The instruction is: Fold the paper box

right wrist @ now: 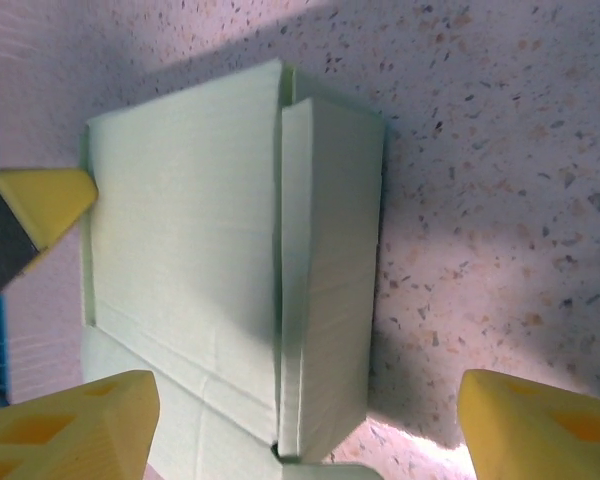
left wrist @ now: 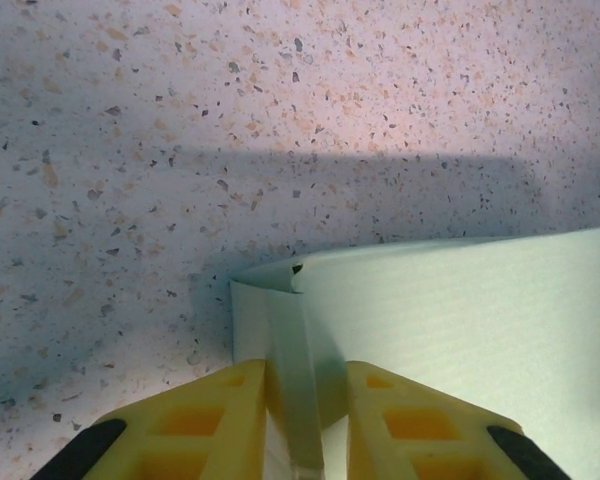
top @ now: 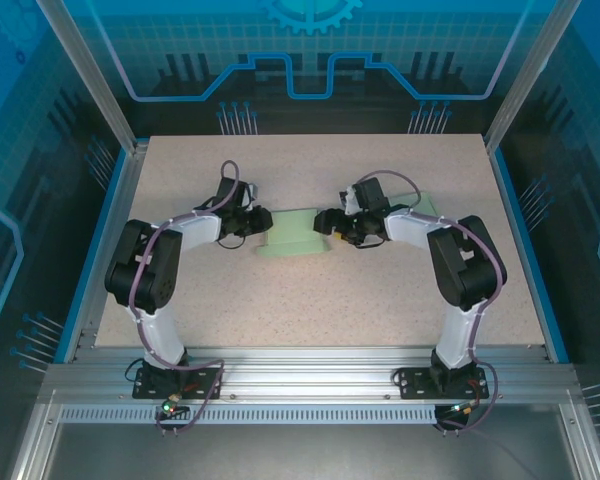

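The pale green paper box (top: 292, 236) lies partly folded at the middle of the table, between both arms. My left gripper (top: 263, 222) is at its left end. In the left wrist view my left gripper (left wrist: 305, 425) is shut on an upright folded wall of the paper box (left wrist: 460, 310), which fills the gap between the yellow fingers (left wrist: 200, 420). My right gripper (top: 326, 222) is at the box's right end. In the right wrist view my right gripper (right wrist: 310, 430) stands open, its fingers (right wrist: 540, 425) far apart on either side of a raised side wall of the paper box (right wrist: 325, 260).
The speckled table (top: 310, 300) has bare room in front of the box and at the back. A pale green strip (top: 426, 205) shows behind the right arm. The frame posts (top: 90, 80) and blue side edges (top: 525, 240) bound the table.
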Controlling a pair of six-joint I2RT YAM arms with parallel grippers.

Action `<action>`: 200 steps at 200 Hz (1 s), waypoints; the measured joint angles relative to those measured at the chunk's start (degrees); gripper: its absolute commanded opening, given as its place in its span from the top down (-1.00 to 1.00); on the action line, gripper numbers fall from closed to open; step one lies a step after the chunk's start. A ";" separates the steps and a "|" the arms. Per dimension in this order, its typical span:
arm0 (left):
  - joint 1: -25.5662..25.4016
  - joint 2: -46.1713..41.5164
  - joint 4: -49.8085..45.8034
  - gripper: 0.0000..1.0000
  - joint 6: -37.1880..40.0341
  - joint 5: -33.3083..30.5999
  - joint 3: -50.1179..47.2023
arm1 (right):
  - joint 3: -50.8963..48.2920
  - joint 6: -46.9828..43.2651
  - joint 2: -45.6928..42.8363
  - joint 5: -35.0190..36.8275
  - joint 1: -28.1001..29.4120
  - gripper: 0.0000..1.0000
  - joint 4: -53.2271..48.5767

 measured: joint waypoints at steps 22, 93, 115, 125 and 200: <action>1.29 0.50 0.87 0.64 -0.07 2.73 -0.20 | 0.11 2.45 3.39 -3.72 -1.11 -0.60 4.63; 4.24 2.67 4.55 0.64 -2.03 9.86 -0.22 | 5.97 6.14 10.51 -10.19 -1.36 -0.54 11.67; 4.61 3.34 5.92 0.65 -3.10 11.04 -0.22 | 6.62 7.08 11.45 -10.58 -1.09 -0.52 12.61; 4.92 3.72 6.64 0.66 -3.54 11.78 -0.20 | 6.62 7.61 11.56 -10.69 -1.14 -0.51 12.96; 7.04 5.97 14.16 0.73 -8.72 14.23 -0.76 | 5.03 14.21 13.75 -12.59 -1.09 -0.20 23.54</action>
